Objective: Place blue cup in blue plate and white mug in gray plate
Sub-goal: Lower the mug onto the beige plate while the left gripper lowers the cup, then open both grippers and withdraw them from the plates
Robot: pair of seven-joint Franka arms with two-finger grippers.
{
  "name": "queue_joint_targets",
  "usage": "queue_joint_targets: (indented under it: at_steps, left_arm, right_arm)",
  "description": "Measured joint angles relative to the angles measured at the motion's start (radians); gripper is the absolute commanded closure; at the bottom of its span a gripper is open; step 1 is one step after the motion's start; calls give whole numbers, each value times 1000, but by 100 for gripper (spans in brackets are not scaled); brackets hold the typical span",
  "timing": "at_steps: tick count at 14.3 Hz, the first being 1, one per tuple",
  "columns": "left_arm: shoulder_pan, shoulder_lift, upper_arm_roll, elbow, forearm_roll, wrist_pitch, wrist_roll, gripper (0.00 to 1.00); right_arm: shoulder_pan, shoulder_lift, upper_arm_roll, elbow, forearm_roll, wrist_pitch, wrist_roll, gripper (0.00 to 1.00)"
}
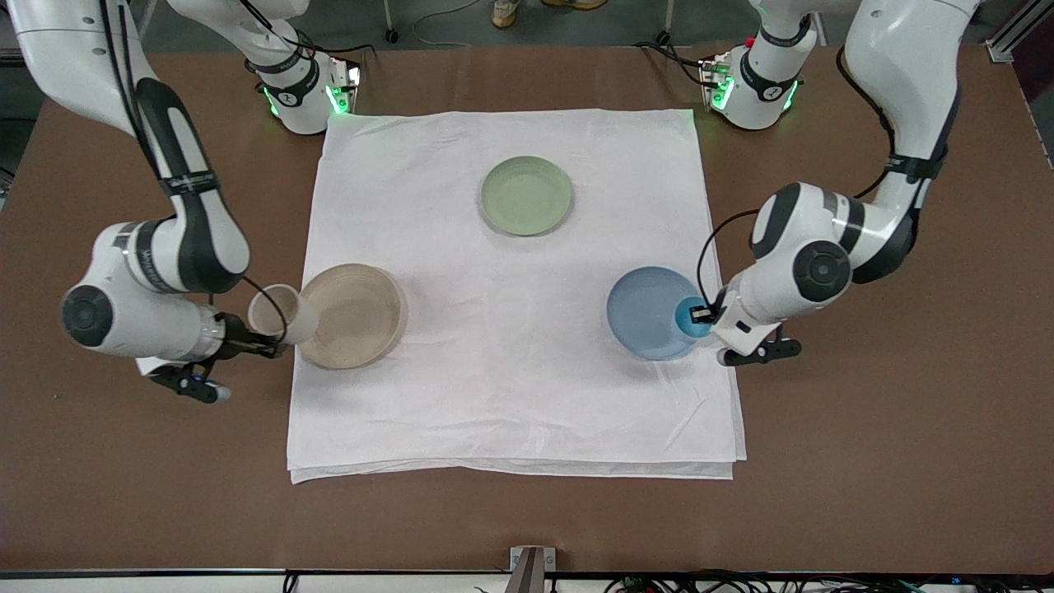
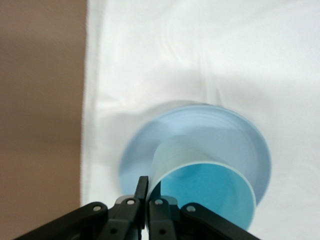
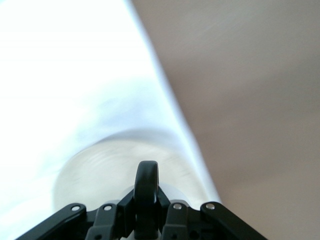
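Observation:
My left gripper point(image 1: 701, 315) is shut on the rim of the blue cup point(image 1: 690, 318) and holds it over the edge of the blue plate point(image 1: 646, 311) toward the left arm's end. In the left wrist view the fingers point(image 2: 142, 192) pinch the cup's wall point(image 2: 205, 187) above the plate point(image 2: 200, 130). My right gripper point(image 1: 262, 342) is shut on the wall of the white mug point(image 1: 276, 311). It holds the mug tilted at the cloth's edge, beside the gray plate point(image 1: 354, 317). The right wrist view shows the jaws and the blurred pale mug body point(image 3: 95, 172).
A pale green plate point(image 1: 525, 195) lies on the white cloth point(image 1: 510, 395), farther from the front camera than the other two plates. Brown table point(image 1: 865, 453) surrounds the cloth. The arms' bases stand along the table's edge by the cloth's corners.

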Motion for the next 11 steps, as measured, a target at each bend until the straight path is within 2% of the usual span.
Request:
queue_joint_targets:
  at_steps: [2,3,4,5,6,9,11]
  left_arm:
    - [-26,44,0,-5,0,53,-53,97]
    - [-32,68,0,-7,0,77,-67,83]
    - [-35,87,0,-5,0,98,-72,51]
    - [-35,87,0,0,0,101,-75,3]
    - [-35,89,1,-1,0,101,-77,0]
    - [-30,81,5,5,0,89,-78,0]
    - [-23,32,5,29,0,33,-78,0]
  right_arm:
    - [37,0,25,-92,0,108,25,98]
    - [51,1,25,-128,-4,146,25,96]
    - [58,1,25,-150,-15,164,24,88]
    - [59,1,25,-160,-37,169,24,48]
    - [58,2,24,-161,-60,169,24,0]
    - [52,1,18,-151,-77,171,24,0]
    - [45,-5,17,-126,-77,173,53,0]
